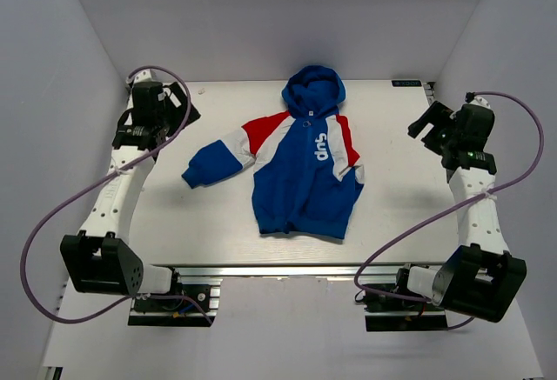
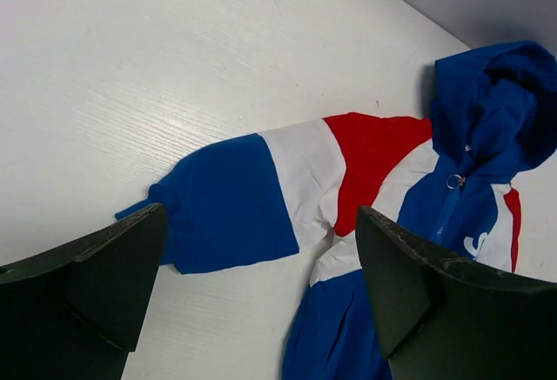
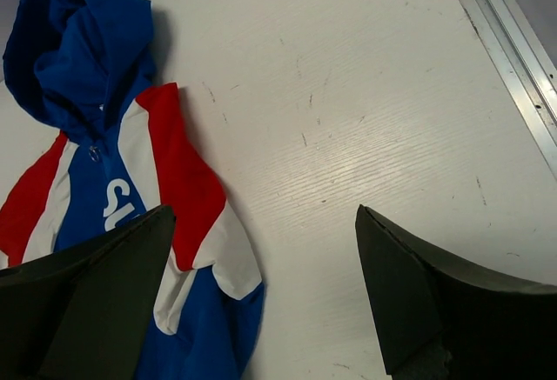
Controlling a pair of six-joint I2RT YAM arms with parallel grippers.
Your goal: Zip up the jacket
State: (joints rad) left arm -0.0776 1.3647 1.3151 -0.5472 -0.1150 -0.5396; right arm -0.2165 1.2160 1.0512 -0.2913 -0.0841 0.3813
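Note:
The jacket (image 1: 306, 167) lies flat in the middle of the table, hood at the far end, blue with red shoulders and white stripes. Its zip runs closed up to a ring pull (image 2: 453, 181) at the collar, which also shows in the right wrist view (image 3: 93, 154). One sleeve (image 2: 231, 202) stretches out to the left; the other is folded against the body (image 3: 196, 215). My left gripper (image 1: 181, 110) is open and empty, raised at the far left. My right gripper (image 1: 426, 124) is open and empty, raised at the far right. Neither touches the jacket.
The white table (image 1: 218, 215) has a metal rail along its near edge (image 1: 287, 270) and another along the right side (image 3: 513, 58). White walls close in the back and both sides. Purple cables loop beside each arm.

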